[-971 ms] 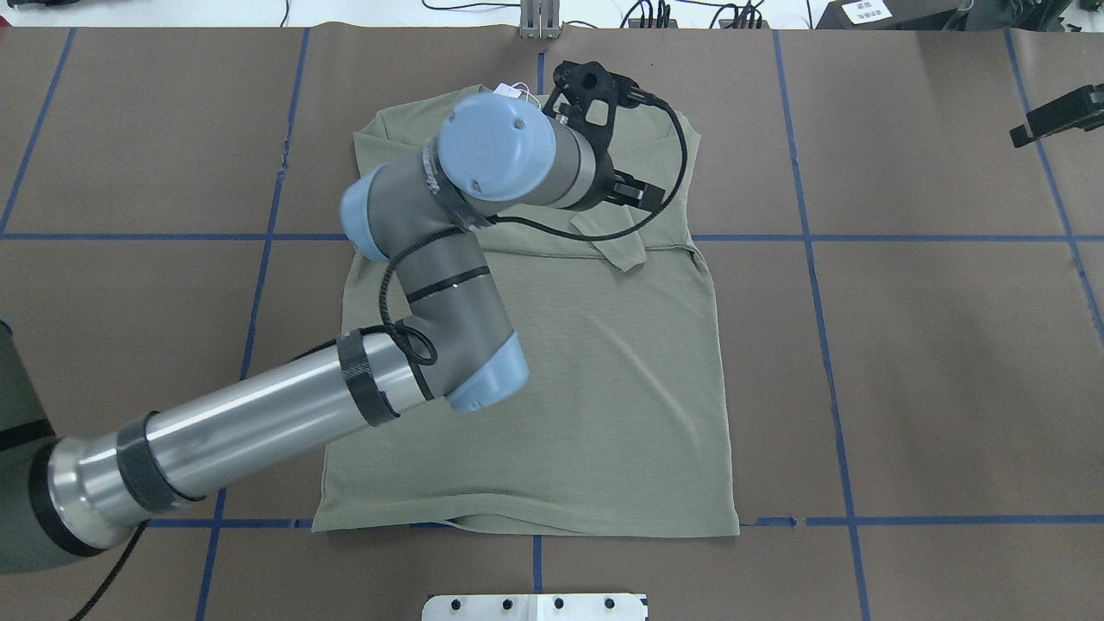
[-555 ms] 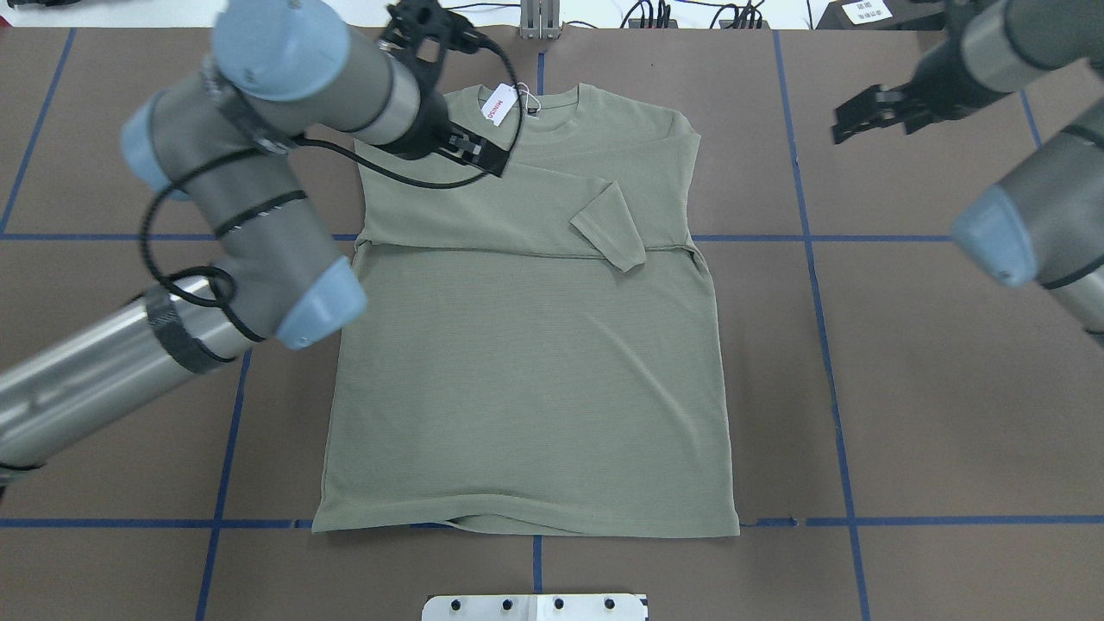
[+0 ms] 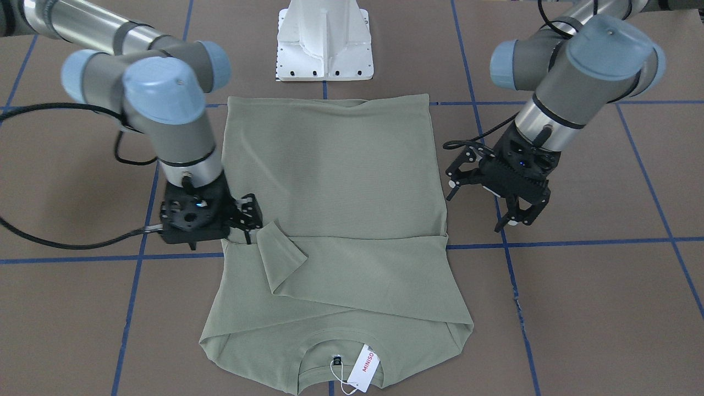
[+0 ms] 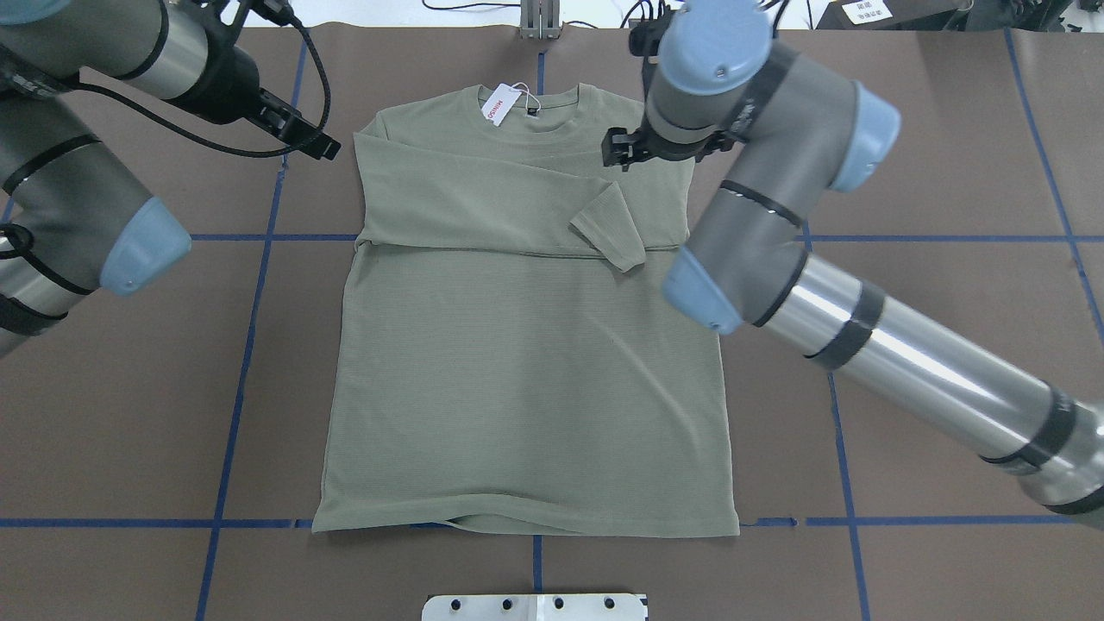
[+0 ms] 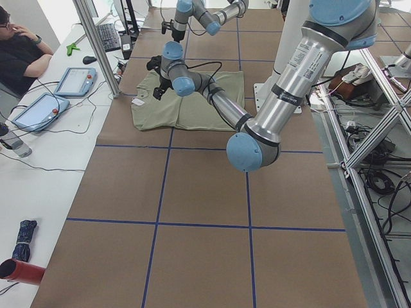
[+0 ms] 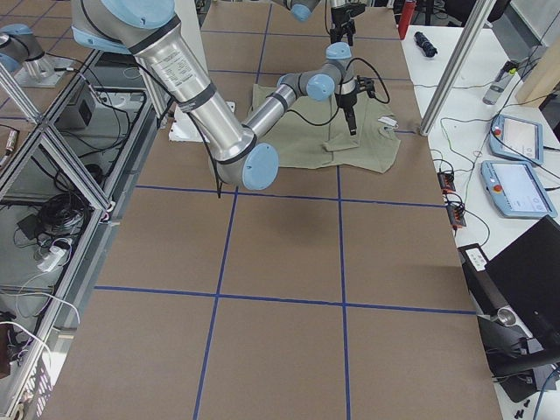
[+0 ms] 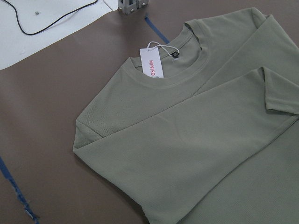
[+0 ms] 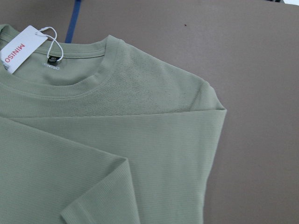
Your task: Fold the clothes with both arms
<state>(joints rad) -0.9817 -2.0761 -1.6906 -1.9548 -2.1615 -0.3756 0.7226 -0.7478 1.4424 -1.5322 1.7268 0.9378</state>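
Observation:
The sage-green shirt point(image 4: 526, 379) lies flat on the brown table with its collar at the far side. A sleeve is folded across the chest, its cuff point(image 4: 608, 226) toward the right. A white MINISO hang tag point(image 4: 498, 103) lies at the collar. My left gripper point(image 4: 309, 136) hangs open just off the shirt's left shoulder and holds nothing. In the front-facing view the left gripper point(image 3: 514, 214) shows spread fingers. My right gripper point(image 4: 619, 148) is above the shirt's right shoulder. There the right gripper point(image 3: 246, 217) looks open, close to the cuff. Neither wrist view shows fingers.
The white pedestal base point(image 3: 324, 41) stands at the near table edge, by the shirt's hem. Blue tape lines point(image 4: 250, 328) grid the brown cover. A metal post point(image 4: 539, 21) and cables sit at the far edge. A person point(image 5: 19, 51) sits at a side desk with tablets.
My left arm swung from above the shirt's chest out to the left, clear of the cloth. My right arm came in from the right and now reaches over the right shoulder. The shirt has not moved.

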